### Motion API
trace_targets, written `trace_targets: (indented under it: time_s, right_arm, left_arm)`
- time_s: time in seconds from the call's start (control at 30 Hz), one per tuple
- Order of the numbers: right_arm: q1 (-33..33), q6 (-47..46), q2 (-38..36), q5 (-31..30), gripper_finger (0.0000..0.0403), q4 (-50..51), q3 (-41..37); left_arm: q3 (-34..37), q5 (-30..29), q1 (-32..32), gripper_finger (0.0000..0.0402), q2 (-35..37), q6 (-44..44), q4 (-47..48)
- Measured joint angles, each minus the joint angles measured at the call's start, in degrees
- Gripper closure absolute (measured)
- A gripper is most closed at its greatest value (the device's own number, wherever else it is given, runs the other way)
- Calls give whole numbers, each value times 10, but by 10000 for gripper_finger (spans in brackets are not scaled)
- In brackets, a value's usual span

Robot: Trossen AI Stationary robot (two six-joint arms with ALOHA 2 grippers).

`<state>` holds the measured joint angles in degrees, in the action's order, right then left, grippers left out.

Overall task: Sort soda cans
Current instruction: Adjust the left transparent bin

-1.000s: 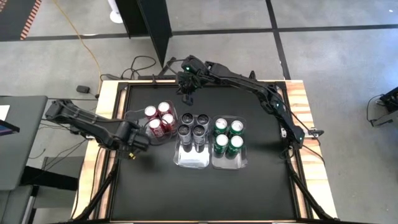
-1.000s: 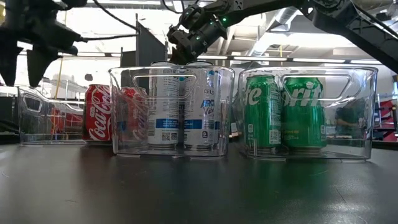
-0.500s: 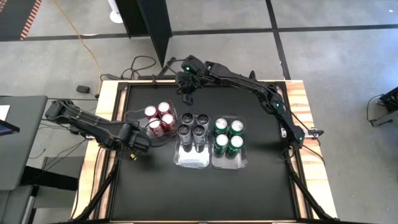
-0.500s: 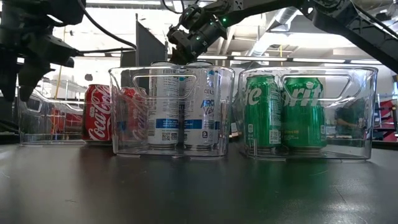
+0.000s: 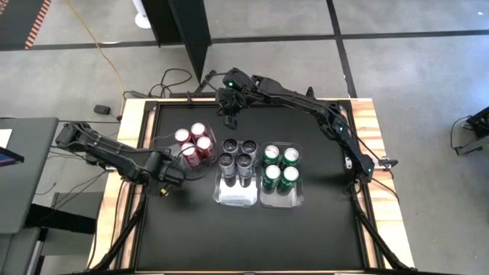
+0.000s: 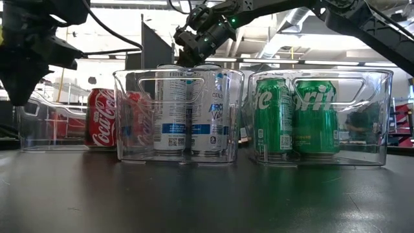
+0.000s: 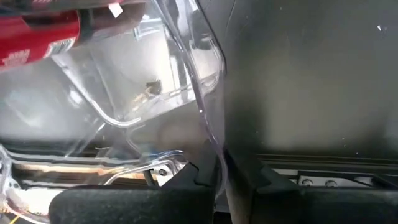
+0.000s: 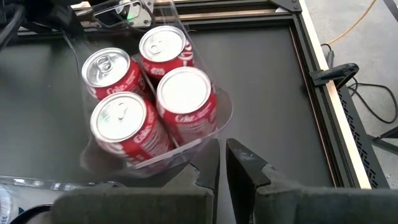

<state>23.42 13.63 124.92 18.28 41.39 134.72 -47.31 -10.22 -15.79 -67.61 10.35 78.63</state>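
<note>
L gripper (image 5: pixel 163 186) fingers (image 7: pixel 186 186) pinching the thin rim of the clear plastic rectangular bin (image 5: pixel 170 142) at the worktop's (image 5: pixel 328 221) left side, w/ four red cylindrical soda cans (image 5: pixel 194 143) upright inside. R gripper (image 5: pixel 231 120) fingers (image 8: pixel 205 168) pressed together, empty, hovering over the far edge behind the bins. Middle clear bin (image 5: pixel 236 195) holds four silver-grey/dark cans (image 5: pixel 238 153) at its far end, touching it the right clear bin (image 5: pixel 281 200) holds four green cans (image 5: pixel 280 166); red-can bin sits just beside the middle one, skewed.
</note>
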Motion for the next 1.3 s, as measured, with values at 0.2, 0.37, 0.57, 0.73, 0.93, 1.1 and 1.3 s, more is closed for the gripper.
trace_targets:
  time_s: [0.2,0.37,0.57,0.73,0.93,1.1,1.3]
  right_arm:
    - [0,0,0,0,355,0,0]
    - [0,0,0,0,355,0,0]
    - [0,0,0,0,355,0,0]
    - [0,0,0,0,355,0,0]
    - [0,0,0,0,355,0,0]
    - [0,0,0,0,355,0,0]
    - [0,0,0,0,355,0,0]
  left_arm:
    - [0,11,0,397,0,6,-13]
    - [-1,13,0,399,1,6,-20]
    - [-1,20,0,399,1,-6,-28]
    - [-5,23,0,400,1,-22,-42]
    - [-25,30,0,400,-1,-35,-88]
    - [-25,30,0,400,-1,-37,-126]
    - [-25,26,0,400,-1,-28,-169]
